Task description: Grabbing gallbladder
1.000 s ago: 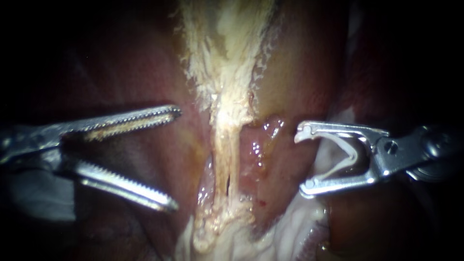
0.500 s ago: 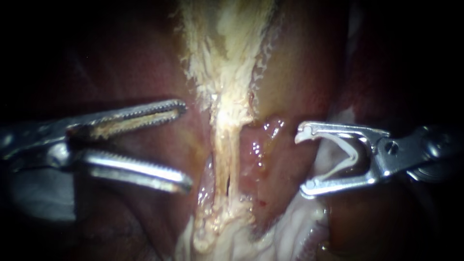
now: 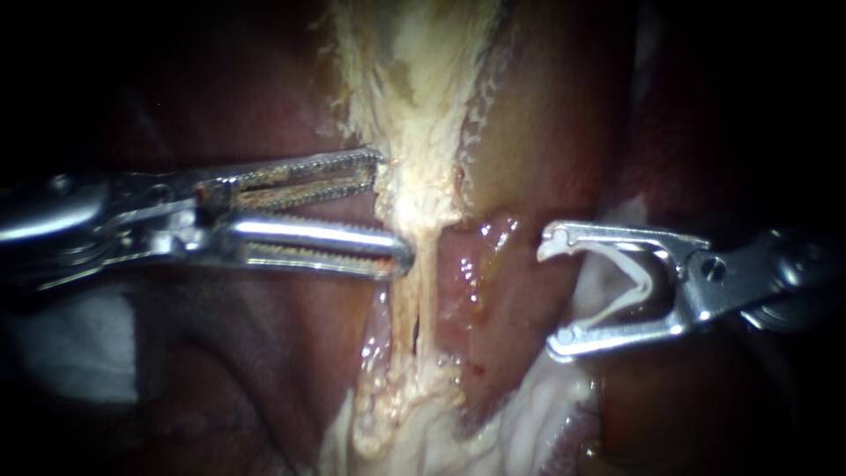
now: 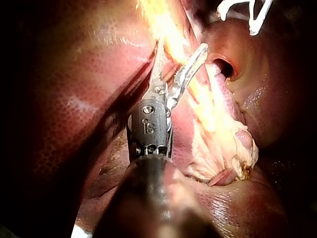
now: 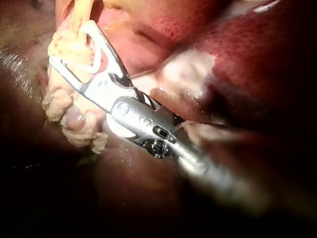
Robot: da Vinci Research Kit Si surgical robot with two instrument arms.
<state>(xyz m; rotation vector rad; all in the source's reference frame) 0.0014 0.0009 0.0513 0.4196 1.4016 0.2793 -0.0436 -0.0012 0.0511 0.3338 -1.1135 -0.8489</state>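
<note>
The gallbladder's pale, frayed tissue runs down the middle of the endoscope view and narrows into a thin strand. My left instrument has serrated jaws that stand open with a narrow gap. Both tips rest at the strand's left edge, where the pale tissue narrows. In the left wrist view its jaws straddle the bright pale tissue. To the right of the strand my right instrument stays apart from it, jaws spread and holding a white clip. That clip also shows between the jaws in the right wrist view.
Dark red liver surrounds the pale tissue on both sides. A wet red patch lies between the strand and my right instrument. Whitish fatty tissue bunches at the lower middle. A pale blurred patch lies under my left shaft.
My left instrument has moved right and up to the pale tissue, and its jaws have narrowed from wide open to a small gap. My right instrument has not moved.
</note>
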